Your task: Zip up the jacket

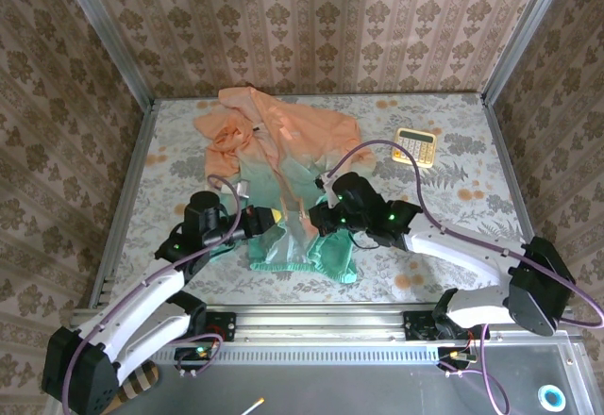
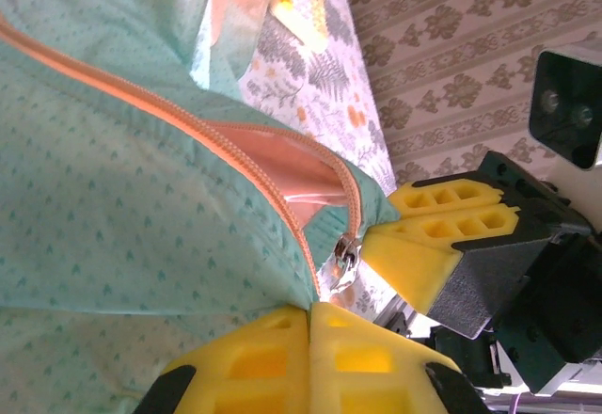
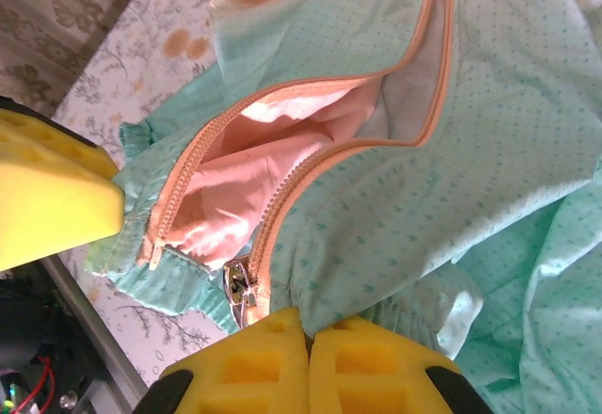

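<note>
The jacket (image 1: 283, 141) lies at the centre of the table (image 1: 175, 165), its hem (image 1: 302, 266) toward 6 o'clock. The left gripper (image 2: 310, 318) and right gripper (image 3: 306, 320) each pinch the hem, fingers pressed together. Align the free zipper end (image 3: 150, 249) with the slider (image 3: 240, 285), and keep both tapes taut.

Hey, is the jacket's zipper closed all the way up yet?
No: on the jacket, the two zipper rows gape apart above the slider, showing peach lining.

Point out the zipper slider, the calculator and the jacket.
zipper slider (image 3: 240, 287), right wrist view, its metal body.
calculator (image 1: 414, 146), top external view, its keypad.
jacket (image 1: 293, 137), top external view, peach upper part.
</note>
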Robot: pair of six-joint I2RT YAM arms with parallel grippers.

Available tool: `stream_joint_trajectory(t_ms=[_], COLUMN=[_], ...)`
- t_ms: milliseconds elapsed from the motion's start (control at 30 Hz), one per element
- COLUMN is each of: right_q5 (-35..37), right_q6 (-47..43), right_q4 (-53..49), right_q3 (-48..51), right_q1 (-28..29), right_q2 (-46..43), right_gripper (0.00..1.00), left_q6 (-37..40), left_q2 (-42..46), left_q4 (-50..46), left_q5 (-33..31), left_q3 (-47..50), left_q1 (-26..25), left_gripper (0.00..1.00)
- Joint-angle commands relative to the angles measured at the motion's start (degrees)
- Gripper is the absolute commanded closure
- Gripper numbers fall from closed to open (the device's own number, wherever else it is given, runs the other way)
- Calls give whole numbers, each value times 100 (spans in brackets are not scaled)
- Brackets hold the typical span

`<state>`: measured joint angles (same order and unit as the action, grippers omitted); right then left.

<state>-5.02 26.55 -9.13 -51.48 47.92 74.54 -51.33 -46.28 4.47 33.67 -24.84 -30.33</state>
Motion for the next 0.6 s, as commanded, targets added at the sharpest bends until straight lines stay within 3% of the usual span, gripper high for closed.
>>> stream_joint_trajectory(t_ms=[0,567], right_q5=[-281,-659], right_q6=[-31,-193], right_q4=[291,565], right_q3=[112,147], right_q1=[-76,-134], right_q2=[-223,-300], right_gripper=[100,100], left_q6=[317,939], left_q2=[29,-174], left_q4=[603,1541], left_q5=[51,-540], left_q3=[-179,-30], left_q1=[27,-415], left_gripper=[100,100])
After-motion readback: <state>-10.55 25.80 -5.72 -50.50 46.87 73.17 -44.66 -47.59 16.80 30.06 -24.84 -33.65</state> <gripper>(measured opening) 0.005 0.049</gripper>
